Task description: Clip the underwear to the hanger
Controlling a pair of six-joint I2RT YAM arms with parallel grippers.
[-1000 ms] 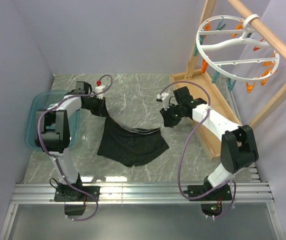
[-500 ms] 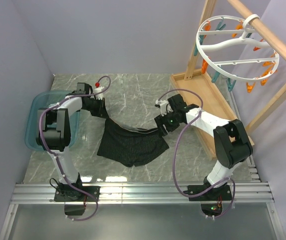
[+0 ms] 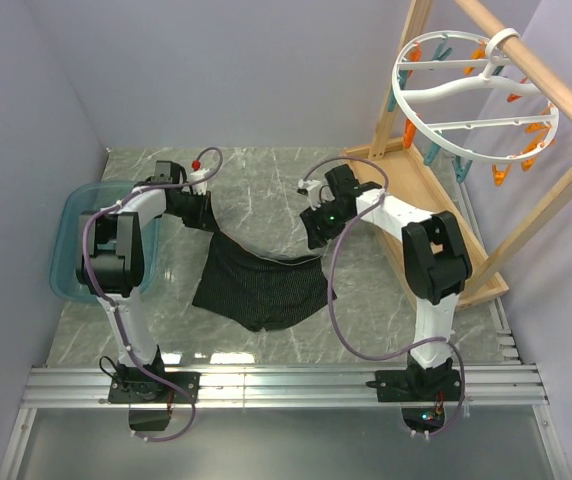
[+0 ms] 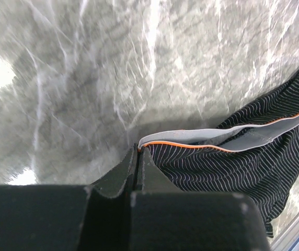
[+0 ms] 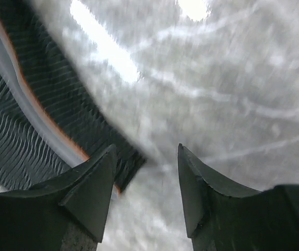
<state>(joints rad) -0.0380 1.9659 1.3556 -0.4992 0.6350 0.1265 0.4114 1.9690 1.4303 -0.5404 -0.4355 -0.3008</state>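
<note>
**Underwear half lifted from the counter, one waistband corner pinched**

The underwear is black with fine pale stripes and a grey waistband edged in orange. It lies near the middle of the grey marble counter, with most of the cloth resting flat. Its far-left corner is drawn up off the surface, and the waistband sags in a curve between the two arms.

The left gripper has its jaws pressed together on that far-left end of the waistband. The right gripper is low over the counter at the far-right end of the waistband. Its jaws are spread and hold nothing, and the band's tip lies just beside one finger.

The cloth looks light, soft and limp. It will likely droop and fold from wherever it is held. The waistband seems the firmest part, so its two ends are probably the best places to grip.

The hanger, a white ring with orange and teal clothespins, hangs at the far right, well apart from the garment. It hooks over a wooden rack. A teal bin sits at the left edge.
</note>
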